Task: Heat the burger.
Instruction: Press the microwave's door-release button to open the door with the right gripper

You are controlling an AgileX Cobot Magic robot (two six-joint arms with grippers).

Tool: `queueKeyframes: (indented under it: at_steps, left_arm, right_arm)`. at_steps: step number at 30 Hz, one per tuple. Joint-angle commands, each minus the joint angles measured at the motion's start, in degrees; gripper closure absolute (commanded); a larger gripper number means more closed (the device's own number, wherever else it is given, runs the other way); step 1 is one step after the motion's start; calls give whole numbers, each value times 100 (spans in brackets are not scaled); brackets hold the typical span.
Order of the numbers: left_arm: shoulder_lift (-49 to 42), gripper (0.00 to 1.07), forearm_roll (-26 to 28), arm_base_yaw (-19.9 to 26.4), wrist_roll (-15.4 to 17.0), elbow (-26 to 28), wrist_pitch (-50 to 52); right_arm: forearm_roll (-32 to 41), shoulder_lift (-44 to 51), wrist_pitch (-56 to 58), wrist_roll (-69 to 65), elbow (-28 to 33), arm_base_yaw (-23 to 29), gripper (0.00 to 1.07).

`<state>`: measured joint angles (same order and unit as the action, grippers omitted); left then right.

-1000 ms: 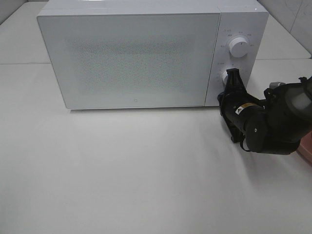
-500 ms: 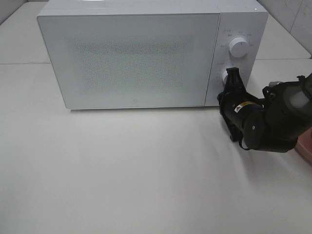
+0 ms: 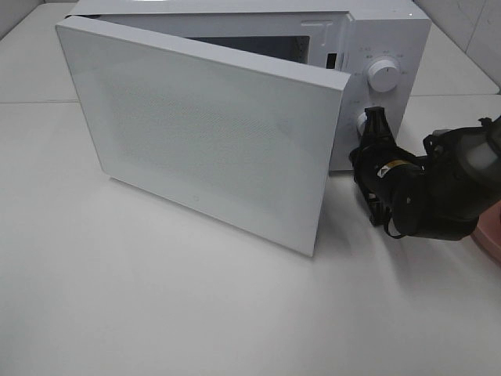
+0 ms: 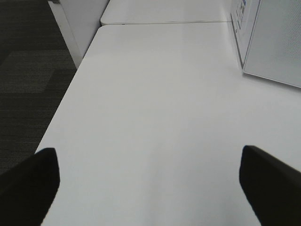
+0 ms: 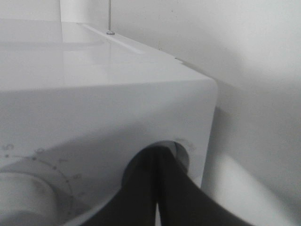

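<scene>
The burger is out of view in every frame. The white microwave (image 3: 391, 35) stands at the back of the table, and its door (image 3: 203, 133) hangs partly open, swung out toward the front on its left hinge. My right gripper (image 3: 374, 119) is shut, with its tip pressed against the lower control (image 3: 362, 122) of the panel, below the upper knob (image 3: 383, 74). In the right wrist view the shut fingers (image 5: 141, 188) meet at that round control. My left gripper (image 4: 150, 188) is open over bare table, holding nothing, and it does not appear in the exterior high view.
An edge of a pink plate (image 3: 491, 237) shows at the far right behind my right arm. The open door reaches out over the middle of the table. In the left wrist view the table's edge (image 4: 66, 101) drops to dark floor, with the microwave door (image 4: 277, 42) beside it.
The microwave door, closed in both earlier frames, has swung open toward the front. My right gripper stays at the lower control, barely moved.
</scene>
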<state>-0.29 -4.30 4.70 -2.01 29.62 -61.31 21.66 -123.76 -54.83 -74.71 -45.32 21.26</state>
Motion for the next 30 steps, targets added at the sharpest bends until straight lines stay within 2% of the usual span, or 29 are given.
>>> queueKeyframes:
  at_steps: [1, 30]
  left_arm:
    - [-34, 9, 0, -34, 23, -11, 40]
    - [-34, 9, 0, -34, 23, -11, 40]
  right_arm:
    - [-206, 149, -458, -92, -160, -109, 107]
    - [-453, 487, 120, -132, 378, -86, 107]
